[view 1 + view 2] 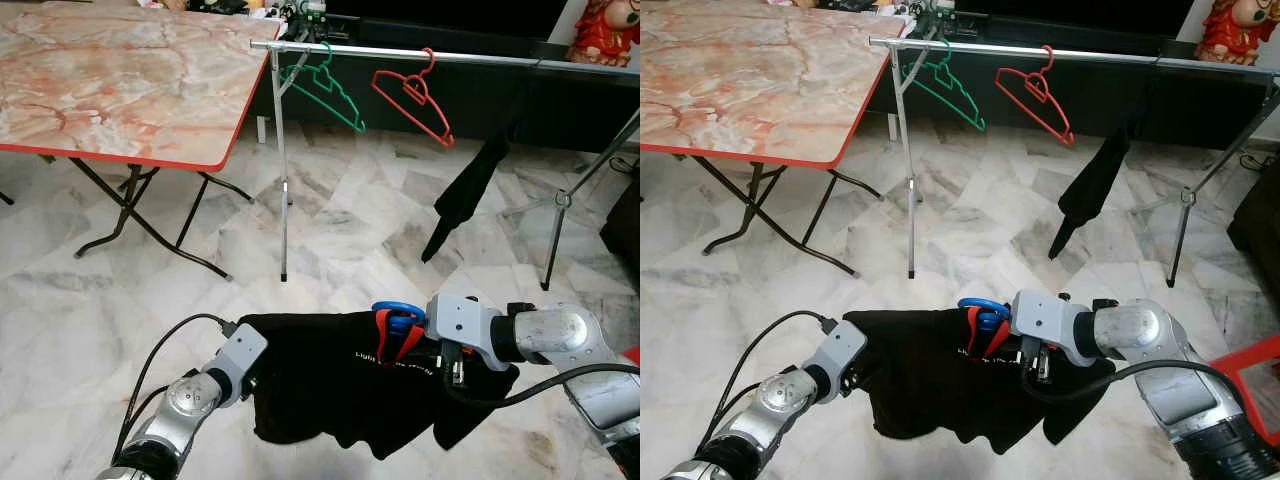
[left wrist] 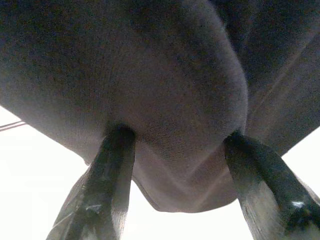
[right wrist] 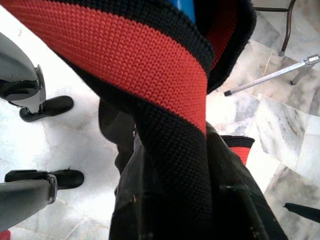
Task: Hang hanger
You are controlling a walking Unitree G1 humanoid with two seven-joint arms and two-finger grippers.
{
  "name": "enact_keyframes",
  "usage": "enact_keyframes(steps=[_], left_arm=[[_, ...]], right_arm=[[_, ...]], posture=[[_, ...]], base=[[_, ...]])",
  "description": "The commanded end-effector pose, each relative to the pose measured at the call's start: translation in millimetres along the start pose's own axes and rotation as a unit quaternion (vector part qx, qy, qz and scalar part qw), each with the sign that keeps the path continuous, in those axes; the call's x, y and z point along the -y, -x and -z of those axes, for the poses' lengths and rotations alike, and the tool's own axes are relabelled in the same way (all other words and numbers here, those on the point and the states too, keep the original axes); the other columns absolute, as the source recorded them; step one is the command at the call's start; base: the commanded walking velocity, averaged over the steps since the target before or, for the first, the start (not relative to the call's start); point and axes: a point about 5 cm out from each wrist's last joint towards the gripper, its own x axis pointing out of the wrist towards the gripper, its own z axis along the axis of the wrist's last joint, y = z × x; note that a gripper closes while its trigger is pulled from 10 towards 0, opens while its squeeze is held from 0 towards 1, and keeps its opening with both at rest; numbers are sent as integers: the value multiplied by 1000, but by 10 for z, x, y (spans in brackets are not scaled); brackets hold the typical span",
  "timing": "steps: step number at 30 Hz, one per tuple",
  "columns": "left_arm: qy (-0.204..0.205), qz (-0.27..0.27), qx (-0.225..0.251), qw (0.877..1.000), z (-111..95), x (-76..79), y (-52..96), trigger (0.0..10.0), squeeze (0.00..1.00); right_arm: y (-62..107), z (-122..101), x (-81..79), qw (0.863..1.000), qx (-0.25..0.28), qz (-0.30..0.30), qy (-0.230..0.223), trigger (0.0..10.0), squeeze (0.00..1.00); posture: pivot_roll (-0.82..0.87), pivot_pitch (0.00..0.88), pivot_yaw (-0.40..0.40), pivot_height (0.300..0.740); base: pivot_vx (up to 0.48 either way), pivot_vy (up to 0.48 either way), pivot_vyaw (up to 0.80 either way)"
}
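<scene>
**Kid:** What have you got right now?

**Me:** I'm driving from far away. Closest to me, my left gripper (image 1: pixel 262 372) has its two black fingers (image 2: pixel 107 185) spread apart, tucked under one end of the black T-shirt with the red neck band (image 1: pixel 330 390). It props the cloth up, it does not pinch it. My right gripper (image 1: pixel 418 348) is at the shirt's neck. I think it is closed on the blue plastic hanger (image 1: pixel 398 312) inside the shirt, with the red and black collar (image 3: pixel 150 100) wrapped over its fingers.

**Kid:** So where's the hanger?

**Me:** Right at my right gripper, its blue top poking out of the collar. The shirt lies sideways between my two grippers.

**Kid:** Where must it go?

**Me:** Up and away from me, onto the long silver metal rail (image 1: pixel 480 58). It runs side to side too, past the marble floor. My right arm is nearer. There is a gap on the rail between the red wire hanger (image 1: pixel 415 98) and the hanging black umbrella (image 1: pixel 470 190); a green wire hanger (image 1: pixel 325 88) hangs beside the red-edged marble-top folding table (image 1: pixel 120 80).
</scene>
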Motion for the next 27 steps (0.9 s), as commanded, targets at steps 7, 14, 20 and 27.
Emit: enact_keyframes(steps=[7, 14, 20, 27], left_arm=[[34, -86, -21, 996, 60, -188, 29, 10000, 0], [40, -92, -13, 995, 53, -203, 37, 10000, 0], [50, -115, -2, 992, 41, -257, 52, 10000, 0], [61, -74, 14, 995, -15, -194, 21, 10000, 0]], right_arm=[[119, -57, 59, 1000, 15, 22, 3, 10000, 0], [112, -79, 56, 1000, 21, 20, 0, 10000, 0], [136, -92, -24, 999, 34, -14, 3, 10000, 0], [158, -122, -65, 998, 50, -32, 6, 10000, 0]], posture=[[-3, 153, -86, 740], [0, 157, -89, 740], [-4, 163, -90, 740], [-4, 168, -92, 740]], base=[[0, 0, 0], [0, 0, 0], [0, 0, 0], [0, 0, 0]])
